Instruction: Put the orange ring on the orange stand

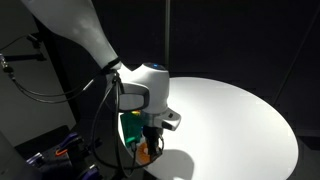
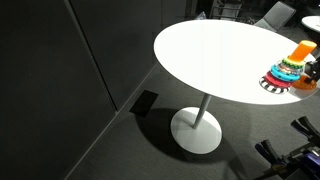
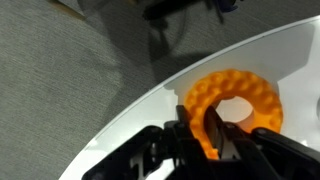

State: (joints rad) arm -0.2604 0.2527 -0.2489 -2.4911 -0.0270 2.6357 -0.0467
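Ridged orange plastic ring point(image 3: 236, 82) lies flat on the round white tabletop point(image 3: 120, 135), just beside its curved edge, with grey carpet point(image 3: 60, 70) beyond. Gripper point(image 3: 199, 137) narrow, clamped across the ring's near band, one finger inside the hole.

The counter point(image 2: 215, 55) is a round white top on a single white post that ends in a round foot point(image 2: 196, 130), which stands on dark grey carpet point(image 2: 70, 130). Most of its surface is bare. Close to one edge stands a stacking toy point(image 2: 291, 68) of coloured rings on a black-and-white striped base. In the wrist view an orange ring point(image 3: 240, 92) sits just inside the curved edge, flat on the surface.
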